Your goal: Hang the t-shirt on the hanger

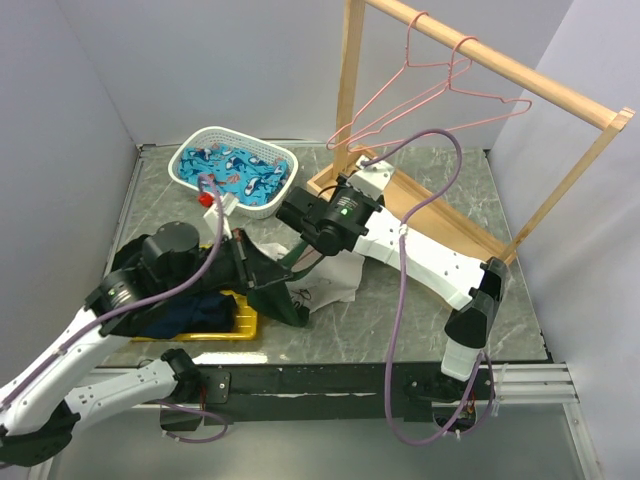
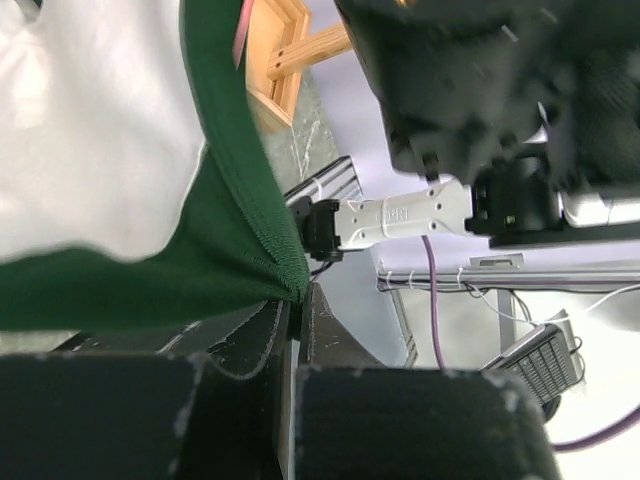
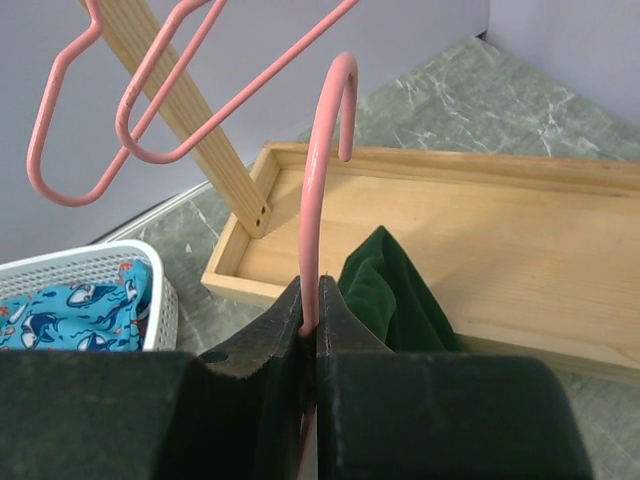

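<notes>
While left pincer (image 2: 297, 305) clamps the t-shirt (image 2: 90, 130) (green edge), right pincer (image 3: 312, 300) grips the hanger (image 3: 313, 200).

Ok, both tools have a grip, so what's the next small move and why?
Probably nudge the right tool, shut on the thin pink wire hanger, in under the white, green-sleeved t-shirt: the left tool pinches its green edge taut, and green cloth lies just beside the hook.
</notes>
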Robot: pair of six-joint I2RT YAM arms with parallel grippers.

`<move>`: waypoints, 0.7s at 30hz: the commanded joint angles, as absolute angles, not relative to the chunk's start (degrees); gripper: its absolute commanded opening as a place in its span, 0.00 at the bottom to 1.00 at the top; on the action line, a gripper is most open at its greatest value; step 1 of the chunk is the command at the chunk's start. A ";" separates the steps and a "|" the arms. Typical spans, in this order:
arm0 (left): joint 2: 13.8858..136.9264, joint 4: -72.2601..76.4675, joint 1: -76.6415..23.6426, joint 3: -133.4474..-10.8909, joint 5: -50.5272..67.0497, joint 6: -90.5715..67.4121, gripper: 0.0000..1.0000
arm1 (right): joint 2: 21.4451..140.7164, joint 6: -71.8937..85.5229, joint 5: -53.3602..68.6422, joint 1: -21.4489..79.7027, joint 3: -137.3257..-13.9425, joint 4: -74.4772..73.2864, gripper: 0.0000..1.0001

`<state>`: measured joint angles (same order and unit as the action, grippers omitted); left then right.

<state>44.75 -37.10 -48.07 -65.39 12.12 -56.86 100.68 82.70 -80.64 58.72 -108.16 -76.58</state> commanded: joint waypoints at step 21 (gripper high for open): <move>58.53 -25.75 -41.40 -67.93 2.28 -57.92 0.01 | 88.17 58.31 -75.42 65.56 -107.42 -61.25 0.00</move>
<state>56.73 -30.41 -43.75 -65.58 5.08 -59.24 96.77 70.28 -77.93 63.57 -109.60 -74.94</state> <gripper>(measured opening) 0.040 0.107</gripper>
